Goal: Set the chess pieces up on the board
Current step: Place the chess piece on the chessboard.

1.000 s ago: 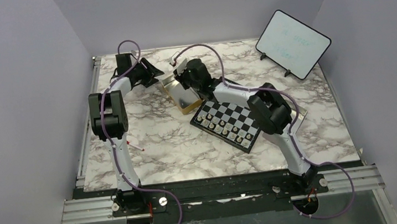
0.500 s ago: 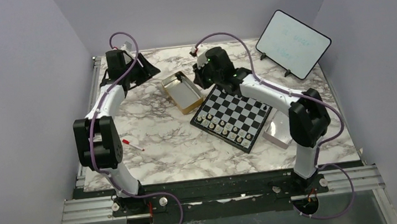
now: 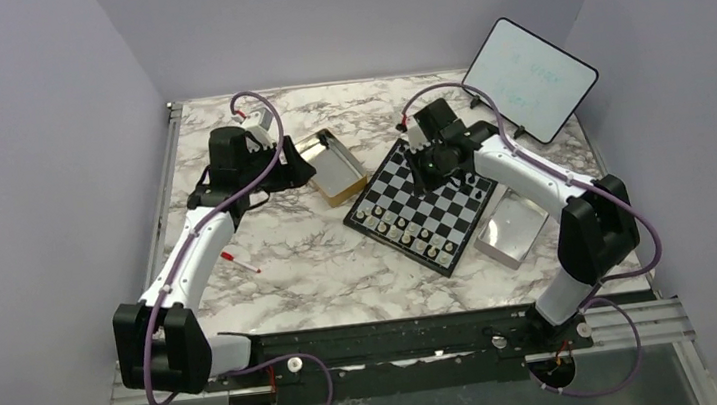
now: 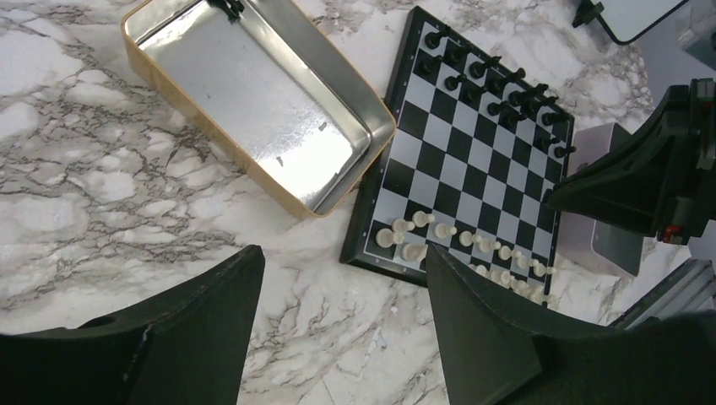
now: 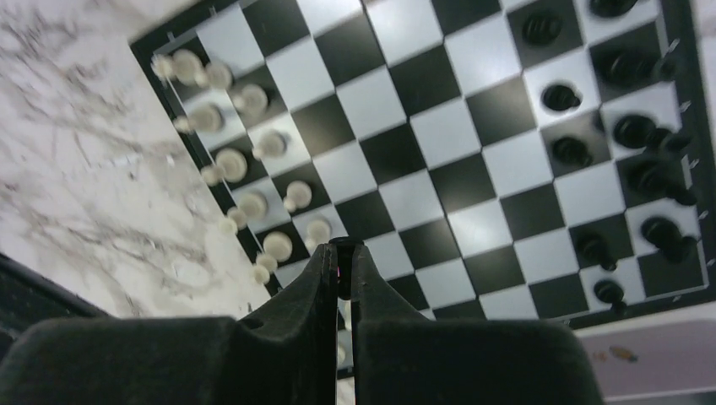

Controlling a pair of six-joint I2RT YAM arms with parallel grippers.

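Observation:
The board (image 3: 434, 197) lies at the table's middle right, black-and-white checks with a thin black border. Black chess pieces (image 4: 498, 84) stand along its far side and pale ones (image 4: 422, 236) along its near side. Above the board's far half hangs my right gripper (image 3: 428, 167), shut on a small black chess piece (image 5: 342, 246) pinched between its fingertips. My left gripper (image 4: 342, 261) hovers over bare marble just left of the tin, open with nothing between its fingers.
A gold tin (image 3: 330, 165), almost empty, lies left of the board with one corner close to it; a small dark thing (image 4: 226, 7) sits at its far end. A clear box (image 3: 510, 230) lies right of the board, a white tablet (image 3: 528, 79) stands back right, and a red pen (image 3: 240, 263) lies left.
My right gripper has travelled from the tin to above the board, still shut. The left arm has risen and drawn back toward the front, and its jaws have spread wider.

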